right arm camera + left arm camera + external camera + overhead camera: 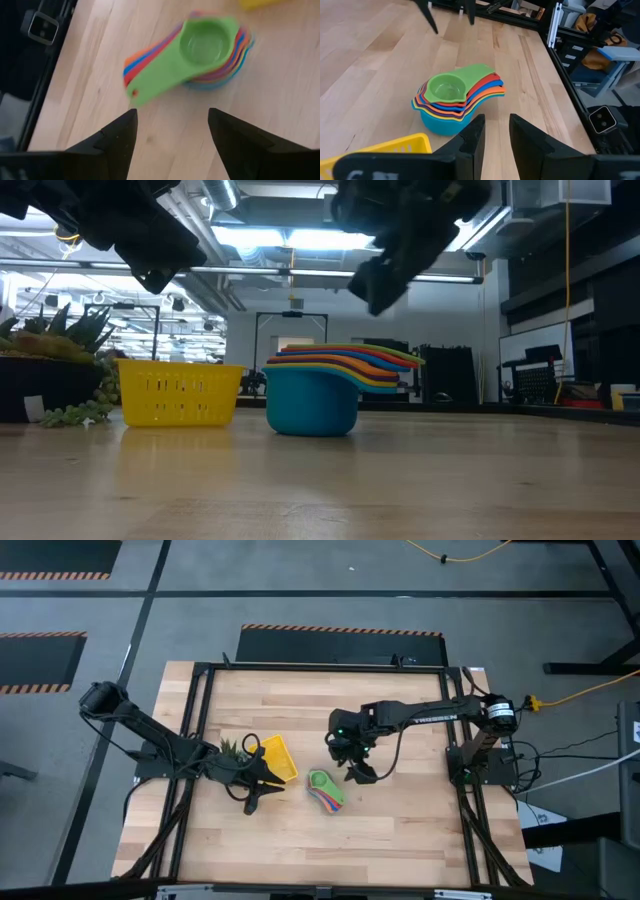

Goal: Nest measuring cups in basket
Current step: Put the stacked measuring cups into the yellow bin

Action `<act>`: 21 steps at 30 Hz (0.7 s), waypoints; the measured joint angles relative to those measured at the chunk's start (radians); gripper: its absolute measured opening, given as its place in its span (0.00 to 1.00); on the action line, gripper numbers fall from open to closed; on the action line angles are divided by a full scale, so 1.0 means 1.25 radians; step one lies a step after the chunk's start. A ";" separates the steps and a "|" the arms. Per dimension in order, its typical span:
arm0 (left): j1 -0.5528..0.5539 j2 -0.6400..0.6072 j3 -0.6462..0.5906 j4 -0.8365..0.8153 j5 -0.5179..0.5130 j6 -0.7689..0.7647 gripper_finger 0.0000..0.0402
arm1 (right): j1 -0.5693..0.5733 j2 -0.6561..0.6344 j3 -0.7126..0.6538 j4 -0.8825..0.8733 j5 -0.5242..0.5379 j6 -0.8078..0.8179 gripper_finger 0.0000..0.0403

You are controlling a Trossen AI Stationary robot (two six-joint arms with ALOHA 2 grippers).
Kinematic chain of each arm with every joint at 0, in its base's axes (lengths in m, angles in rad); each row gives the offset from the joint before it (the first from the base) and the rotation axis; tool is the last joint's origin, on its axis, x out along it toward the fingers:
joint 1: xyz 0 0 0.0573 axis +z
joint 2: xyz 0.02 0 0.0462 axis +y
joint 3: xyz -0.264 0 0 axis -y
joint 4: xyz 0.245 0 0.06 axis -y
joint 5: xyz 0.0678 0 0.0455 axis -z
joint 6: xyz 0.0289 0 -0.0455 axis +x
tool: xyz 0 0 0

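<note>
My right gripper [170, 132] hangs above the table with its fingers spread and nothing between them. The measuring cups [325, 789], nested in one stack with green on top, stand on the table [400, 820] at its seven o'clock. At their nine o'clock sits the basket [277, 759], empty, beside my left gripper [494, 134], fingers slightly parted, holding nothing.

high: overhead, straight down | low: table-level, facing room | wrists: close | shared: measuring cups [326, 790]
</note>
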 joint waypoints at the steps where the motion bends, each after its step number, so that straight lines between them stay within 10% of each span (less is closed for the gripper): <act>1: 0.000 0.000 0.000 0.000 0.000 0.000 0.20 | 0.002 -0.005 0.000 -0.021 0.000 0.000 0.62; 21: 0.000 0.000 0.000 -0.004 -0.004 0.002 0.20 | 0.018 -0.138 -0.198 -0.025 -0.018 0.043 0.62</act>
